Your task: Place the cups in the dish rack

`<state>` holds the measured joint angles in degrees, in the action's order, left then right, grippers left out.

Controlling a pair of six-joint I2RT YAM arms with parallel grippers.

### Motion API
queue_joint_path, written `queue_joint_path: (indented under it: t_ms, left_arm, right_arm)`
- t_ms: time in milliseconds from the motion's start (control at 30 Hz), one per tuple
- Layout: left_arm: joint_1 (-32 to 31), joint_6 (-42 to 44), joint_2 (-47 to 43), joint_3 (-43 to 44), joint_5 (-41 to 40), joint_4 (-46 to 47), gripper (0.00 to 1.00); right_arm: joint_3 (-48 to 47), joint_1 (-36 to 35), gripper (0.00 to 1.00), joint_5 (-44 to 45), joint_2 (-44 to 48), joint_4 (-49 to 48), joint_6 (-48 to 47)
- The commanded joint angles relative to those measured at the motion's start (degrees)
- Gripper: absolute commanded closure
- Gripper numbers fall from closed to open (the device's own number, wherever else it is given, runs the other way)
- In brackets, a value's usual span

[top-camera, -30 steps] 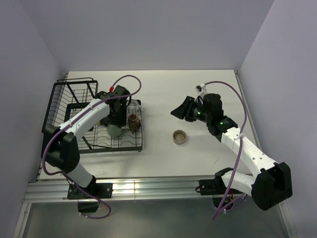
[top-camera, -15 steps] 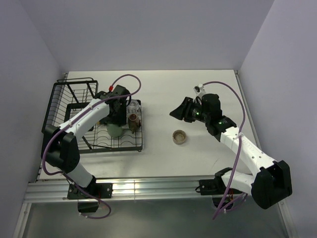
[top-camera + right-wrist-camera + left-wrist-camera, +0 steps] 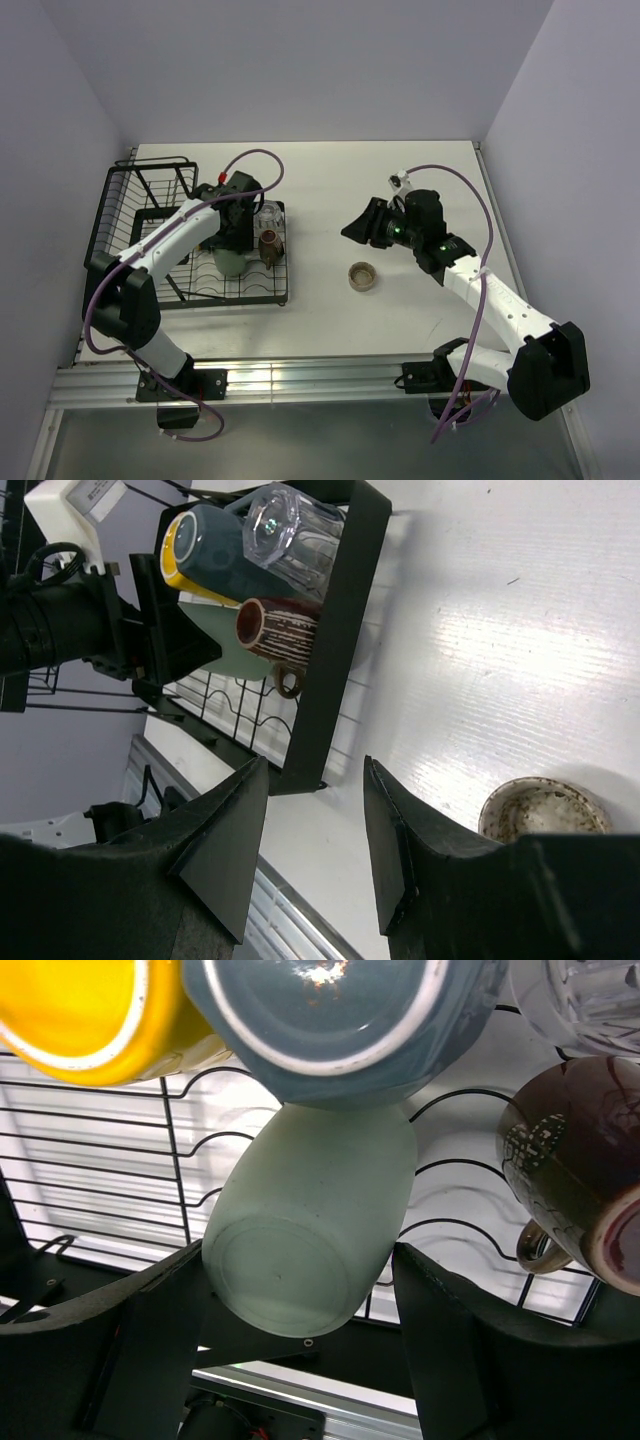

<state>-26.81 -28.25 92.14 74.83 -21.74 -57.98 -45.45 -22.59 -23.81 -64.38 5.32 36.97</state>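
The black wire dish rack (image 3: 130, 215) stands at the left. My left gripper (image 3: 232, 250) is over it, shut on the pale green tumbler (image 3: 310, 1220), which lies on its side on the dividers. Above it in the left wrist view lie the yellow mug (image 3: 80, 1010), the grey mug (image 3: 330, 1010), the clear glass (image 3: 590, 1000) and a dark brown mug (image 3: 570, 1150). The beige-brown cup (image 3: 363, 275) stands upright on the table. My right gripper (image 3: 350, 228) is open and empty, hovering above the table just beyond that cup. The cup shows at the right wrist view's lower right (image 3: 545, 810).
The rack's raised basket section (image 3: 150, 185) is at its far left. The rack's near right frame (image 3: 335, 630) lies between my right gripper and the loaded cups. Purple-grey walls close in the table on three sides. A metal rail (image 3: 300, 375) runs along the near edge.
My right gripper has shifted slightly left toward the rack. The left arm and the cups have not moved.
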Motion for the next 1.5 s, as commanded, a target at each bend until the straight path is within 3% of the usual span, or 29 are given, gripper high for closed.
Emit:
queue_joint_path:
  t_ms: [0, 533, 1033, 1300, 1467]
  left_arm:
    - [0.2, -0.9, -2.8, 2.4, -2.3, -1.0, 0.23]
    - [0.3, -0.3, -4.0, 3.5, -2.0, -1.3, 0.23]
    - [-2.3, -0.2, -4.0, 10.7, -3.8, -4.3, 0.23]
    - [-7.9, -1.3, -2.2, 22.1, -6.4, -9.3, 0.23]
    - [-10.5, -1.0, -2.9, 27.5, -3.8, -7.7, 0.24]
  right_arm:
    - [-3.2, -0.7, 0.50, 0.2, -0.3, 0.0, -1.3]
    - [-5.3, -1.7, 0.49, 1.6, -0.6, 2.3, -1.8]
    - [-6.3, -2.5, 0.49, 5.3, 0.1, 5.6, -3.0]
    - [-9.6, -4.2, 0.50, 18.2, -0.9, 15.1, -4.1]
    - [-11.2, -12.4, 0.51, 31.2, -6.7, 21.4, -2.7]
